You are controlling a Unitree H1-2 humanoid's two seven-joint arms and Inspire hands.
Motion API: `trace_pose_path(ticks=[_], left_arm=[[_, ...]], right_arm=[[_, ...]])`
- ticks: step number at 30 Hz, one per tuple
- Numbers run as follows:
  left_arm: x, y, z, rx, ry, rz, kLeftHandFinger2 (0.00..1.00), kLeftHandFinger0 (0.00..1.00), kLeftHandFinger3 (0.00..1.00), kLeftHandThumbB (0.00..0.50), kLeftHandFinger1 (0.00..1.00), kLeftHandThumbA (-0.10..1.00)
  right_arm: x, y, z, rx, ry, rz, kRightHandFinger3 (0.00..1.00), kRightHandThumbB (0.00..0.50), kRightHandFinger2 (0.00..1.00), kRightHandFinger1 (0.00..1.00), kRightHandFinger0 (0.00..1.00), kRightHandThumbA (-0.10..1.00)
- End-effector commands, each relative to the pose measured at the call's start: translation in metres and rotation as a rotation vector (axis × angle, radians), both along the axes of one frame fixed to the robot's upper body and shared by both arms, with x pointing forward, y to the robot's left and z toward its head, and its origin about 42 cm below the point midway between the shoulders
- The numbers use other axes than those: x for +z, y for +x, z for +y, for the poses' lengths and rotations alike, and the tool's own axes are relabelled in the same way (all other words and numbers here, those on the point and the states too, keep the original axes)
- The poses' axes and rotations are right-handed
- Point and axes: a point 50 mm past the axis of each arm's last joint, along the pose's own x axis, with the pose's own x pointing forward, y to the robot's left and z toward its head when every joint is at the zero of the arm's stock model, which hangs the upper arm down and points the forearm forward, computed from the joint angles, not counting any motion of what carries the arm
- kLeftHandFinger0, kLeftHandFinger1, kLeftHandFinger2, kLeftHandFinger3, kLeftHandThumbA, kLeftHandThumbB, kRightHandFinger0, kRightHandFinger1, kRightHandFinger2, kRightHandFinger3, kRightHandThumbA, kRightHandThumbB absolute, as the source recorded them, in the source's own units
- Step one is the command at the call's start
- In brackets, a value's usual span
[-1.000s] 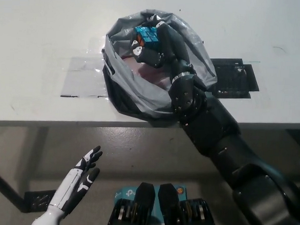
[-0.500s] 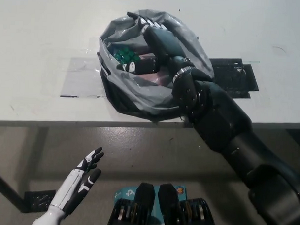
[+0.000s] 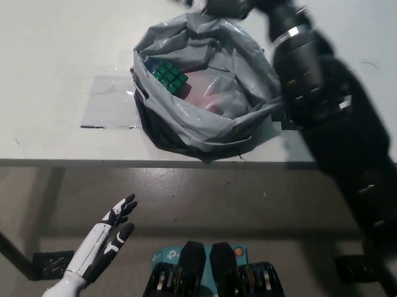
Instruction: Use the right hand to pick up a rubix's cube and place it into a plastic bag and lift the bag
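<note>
Rubik's cube (image 3: 171,76) – green face up, inside the open grey plastic bag (image 3: 205,132) on the white table (image 3: 51,65), upper centre | black right hand (image 3: 213,0) blurred at top edge above the bag, grip unclear | white left hand (image 3: 104,244) lower left, fingers spread, holding nothing

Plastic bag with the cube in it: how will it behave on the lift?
The plastic bag looks thin and crumpled, so it is probably floppy, and its rim will likely collapse inward when gripped. The Rubik's cube sits off-centre toward the left wall, so the bag may hang lopsided. The glossy film could be slippery in the right hand.
</note>
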Motion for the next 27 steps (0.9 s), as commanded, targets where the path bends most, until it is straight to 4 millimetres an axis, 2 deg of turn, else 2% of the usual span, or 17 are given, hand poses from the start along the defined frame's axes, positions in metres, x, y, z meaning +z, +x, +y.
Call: trace_pose_path(ticks=[1, 4, 6, 7, 10, 11, 13, 14, 15, 17, 19, 20, 21, 27], left_arm=[[0.008, 0.002, 0.003, -0.018, 0.021, -0.04, 1.0, 1.0, 1.0, 0.238, 1.0, 0.97], [0.008, 0.002, 0.002, -0.018, 0.029, -0.038, 1.0, 1.0, 1.0, 0.25, 1.0, 1.0], [0.009, 0.002, 0.002, -0.019, 0.03, -0.038, 1.0, 1.0, 1.0, 0.251, 1.0, 1.0], [0.009, 0.003, 0.002, -0.02, 0.031, -0.039, 1.0, 1.0, 1.0, 0.245, 1.0, 1.0], [0.01, 0.003, 0.002, -0.022, 0.036, -0.04, 1.0, 1.0, 1.0, 0.253, 1.0, 1.0], [0.009, 0.003, 0.002, -0.02, 0.035, -0.038, 1.0, 1.0, 1.0, 0.255, 1.0, 1.0], [0.009, 0.003, 0.002, -0.02, 0.027, -0.038, 1.0, 1.0, 1.0, 0.231, 1.0, 1.0], [0.009, 0.003, 0.002, -0.02, 0.024, -0.038, 1.0, 1.0, 1.0, 0.232, 1.0, 0.99], [0.009, 0.003, 0.002, -0.019, 0.025, -0.039, 1.0, 1.0, 1.0, 0.226, 1.0, 0.98], [0.008, 0.003, 0.002, -0.019, 0.025, -0.036, 1.0, 1.0, 1.0, 0.233, 1.0, 0.98], [0.009, 0.003, 0.002, -0.018, 0.024, -0.034, 1.0, 1.0, 1.0, 0.234, 1.0, 0.98], [0.009, 0.003, 0.001, -0.016, 0.025, -0.03, 1.0, 1.0, 1.0, 0.24, 1.0, 0.99], [0.009, 0.003, 0.001, -0.016, 0.024, -0.03, 1.0, 1.0, 1.0, 0.246, 1.0, 0.99], [0.01, 0.002, 0.0, -0.02, 0.026, -0.035, 1.0, 1.0, 1.0, 0.258, 1.0, 1.0]], right_arm=[[0.02, -0.003, -0.033, -0.063, 0.045, -0.037, 1.0, 0.5, 1.0, 1.0, 1.0, 0.94], [-0.009, 0.005, -0.048, -0.103, 0.029, 0.038, 1.0, 0.5, 1.0, 1.0, 1.0, 0.97], [-0.024, 0.009, -0.053, -0.12, 0.026, 0.072, 1.0, 0.491, 1.0, 1.0, 1.0, 0.96], [-0.039, 0.012, -0.056, -0.133, 0.026, 0.107, 1.0, 0.492, 1.0, 1.0, 1.0, 0.93], [-0.063, 0.016, -0.06, -0.152, 0.016, 0.173, 1.0, 0.484, 1.0, 1.0, 1.0, 0.92], [-0.074, 0.018, -0.062, -0.151, 0.008, 0.203, 1.0, 0.46, 1.0, 1.0, 1.0, 0.91], [-0.099, 0.022, -0.062, -0.152, 0.005, 0.258, 1.0, 0.473, 1.0, 1.0, 1.0, 0.91], [-0.105, 0.023, -0.061, -0.152, 0.005, 0.271, 1.0, 0.476, 1.0, 1.0, 1.0, 0.91], [-0.118, 0.023, -0.058, -0.144, 0.016, 0.309, 1.0, 0.465, 1.0, 1.0, 1.0, 0.87], [-0.132, 0.022, -0.054, -0.127, 0.02, 0.337, 1.0, 0.461, 1.0, 1.0, 1.0, 0.86], [-0.137, 0.022, -0.052, -0.12, 0.018, 0.347, 1.0, 0.459, 1.0, 1.0, 1.0, 0.86], [-0.141, 0.02, -0.048, -0.106, 0.018, 0.369, 1.0, 0.494, 1.0, 1.0, 1.0, 0.91], [-0.144, 0.019, -0.046, -0.101, 0.015, 0.376, 1.0, 0.5, 1.0, 1.0, 1.0, 0.92], [-0.165, 0.019, -0.036, -0.092, -0.009, 0.452, 1.0, 0.496, 1.0, 1.0, 1.0, 0.9]])
